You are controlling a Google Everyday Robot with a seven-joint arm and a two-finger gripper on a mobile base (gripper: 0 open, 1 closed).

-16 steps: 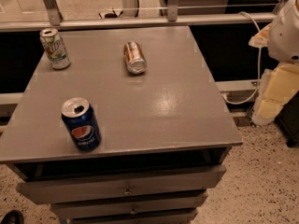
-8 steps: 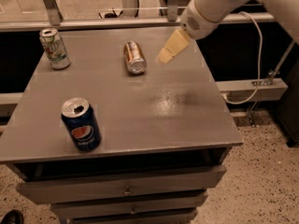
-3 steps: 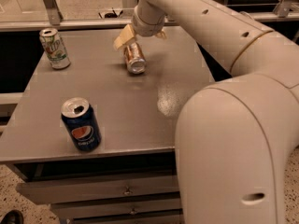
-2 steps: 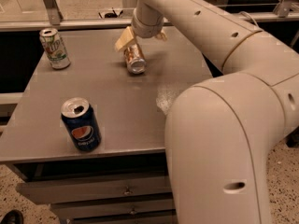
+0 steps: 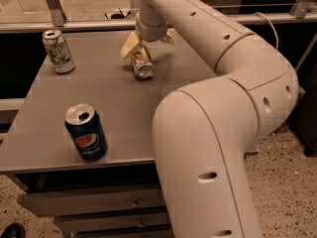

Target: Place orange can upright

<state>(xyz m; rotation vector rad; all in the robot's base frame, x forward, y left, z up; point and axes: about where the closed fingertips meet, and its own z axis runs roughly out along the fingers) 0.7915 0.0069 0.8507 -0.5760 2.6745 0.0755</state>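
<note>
Moved: my gripper (image 5: 148,42) is clearly lower than a moment ago | now at far end of orange can (image 5: 142,64) | fingers spread apart | can lies sideways on table (image 5: 114,100), back centre

Three cans sit well apart on the worktop (image 5: 114,100): the lying can (image 5: 142,66) at upper centre of the frame, the Pepsi can (image 5: 86,132) at lower left near the front edge, and the third can (image 5: 58,51) at upper left. The tool (image 5: 147,42) is over the lying can's far end, one finger on either side.
</note>
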